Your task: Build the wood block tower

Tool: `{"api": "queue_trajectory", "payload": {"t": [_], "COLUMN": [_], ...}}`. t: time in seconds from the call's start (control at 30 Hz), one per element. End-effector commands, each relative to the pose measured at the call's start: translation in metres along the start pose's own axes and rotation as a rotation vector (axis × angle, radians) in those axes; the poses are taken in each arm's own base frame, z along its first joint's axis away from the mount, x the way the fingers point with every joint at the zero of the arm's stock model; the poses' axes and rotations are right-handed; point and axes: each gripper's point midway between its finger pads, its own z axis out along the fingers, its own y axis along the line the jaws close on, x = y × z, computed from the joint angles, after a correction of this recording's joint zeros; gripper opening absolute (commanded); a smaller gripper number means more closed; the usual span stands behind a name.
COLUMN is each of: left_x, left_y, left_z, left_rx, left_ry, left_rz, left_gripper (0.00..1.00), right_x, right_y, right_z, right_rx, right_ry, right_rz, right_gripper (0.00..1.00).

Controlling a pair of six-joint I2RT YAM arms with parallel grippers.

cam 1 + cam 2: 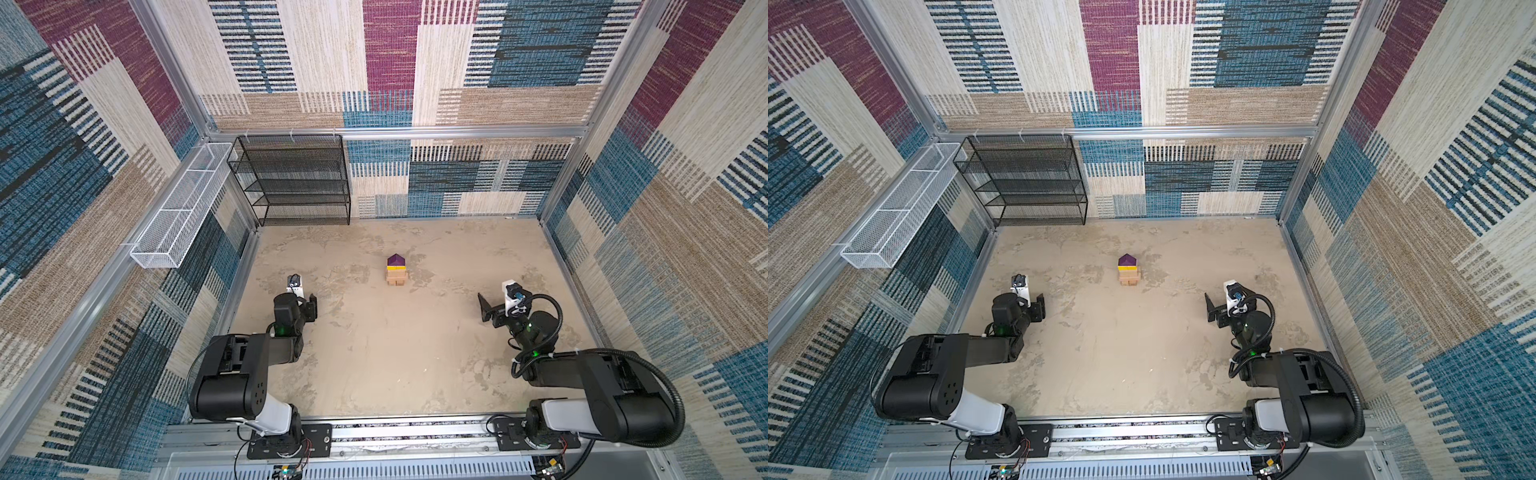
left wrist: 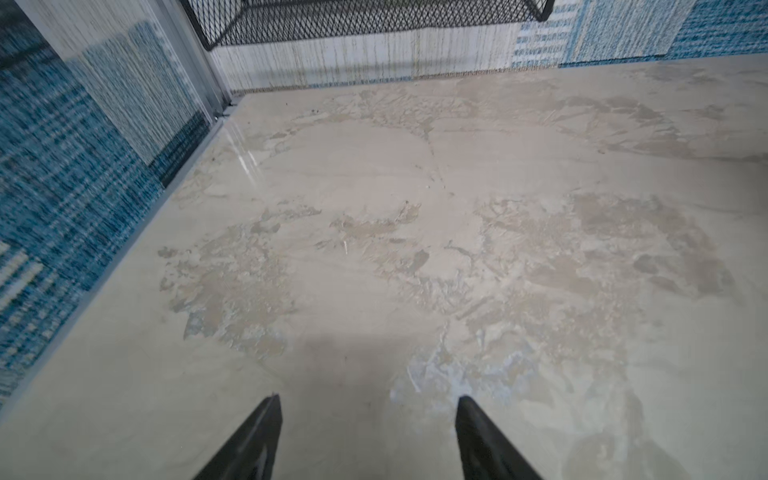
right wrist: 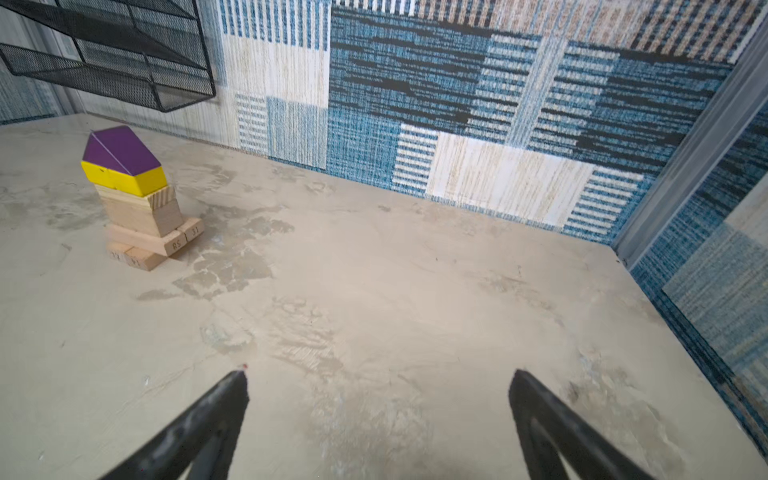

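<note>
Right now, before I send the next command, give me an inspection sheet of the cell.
Surface: beige mottled table, patchy wear.
Job's things: wood block tower standing mid-table; tan bricks in crossed layers, yellow layer above, purple roof block on top.
Clutter: nothing seen.
Pincers: left pincer open, empty; right pincer open, empty; both apart from the tower.
Cables: black hose looped along right arm; thin wires at the left base.
Surroundings: black mesh shelf, white wire basket, patterned walls.

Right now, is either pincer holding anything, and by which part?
Nothing held: left pincer and right pincer are open and empty; tan wood-block tower with purple roof stands apart.
</note>
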Motion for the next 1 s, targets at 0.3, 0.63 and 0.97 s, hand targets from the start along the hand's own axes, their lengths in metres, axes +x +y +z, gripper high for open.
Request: {"api": "queue_trajectory", "payload": {"t": [0.3,0.63,0.97], "left_x": [-0.030,-0.029,-0.030], "left_y": [0.014,0.007,0.002], "left_z": [0.003,0.005,0.006], "left_rx": [-0.071,-0.034,-0.009], "left_ry": [-0.102,-0.089,-0.085], "left_rz": [-0.096,-0.074,-0.063], "left_gripper": [0.99,0.99,0.99], "right_x": [-0.008,-0.006,-0.005], "right_y": [-0.056,-0.057,-0.056], "right_z": [0.015,0.015,0.016], "right_rx": [0.200,0.223,0.225], "right_ry": [-0.061,-0.047,-0.043], "right_rz": [0.180,0.179,0.179], "right_gripper": [1.00,1.00,1.00]}}
